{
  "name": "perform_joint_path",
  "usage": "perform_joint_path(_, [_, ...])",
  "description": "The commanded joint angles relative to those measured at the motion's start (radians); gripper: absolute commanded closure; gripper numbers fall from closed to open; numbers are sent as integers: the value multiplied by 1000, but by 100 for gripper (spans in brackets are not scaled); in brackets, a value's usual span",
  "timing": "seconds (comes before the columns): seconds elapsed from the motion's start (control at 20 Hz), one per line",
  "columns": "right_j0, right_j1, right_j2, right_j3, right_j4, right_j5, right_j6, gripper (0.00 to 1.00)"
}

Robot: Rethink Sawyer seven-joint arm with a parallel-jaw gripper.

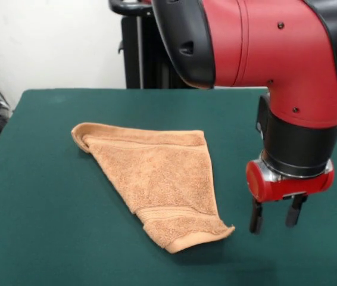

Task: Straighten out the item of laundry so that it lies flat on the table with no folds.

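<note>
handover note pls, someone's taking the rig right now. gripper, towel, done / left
Gripper: open, empty, hanging just above the table, beside the towel and clear of it.
Towel: on the table, folded over itself into a rough triangle, one corner curled over at the far end, the nearest corner a thick folded point close to the gripper.
Done: nothing that shows; the towel is not flat.
Left: grasp a top-layer corner, probably the nearest one, pull the fold open, then smooth the curled corner.

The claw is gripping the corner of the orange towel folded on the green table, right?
Not quite. In the front view the claw hangs open beside the orange towel, apart from it and holding nothing. The towel does lie folded on the green table.
</note>
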Motion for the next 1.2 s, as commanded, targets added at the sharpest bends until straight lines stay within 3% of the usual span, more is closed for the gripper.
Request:
perform_joint_path(0.05, [-7,-68,41,52,42,81,98,0])
perform_joint_path(0.8, [-26,-109,33,73,48,101,73,0])
perform_joint_path(1.2, [6,-221,-61,177,35,95,194,0])
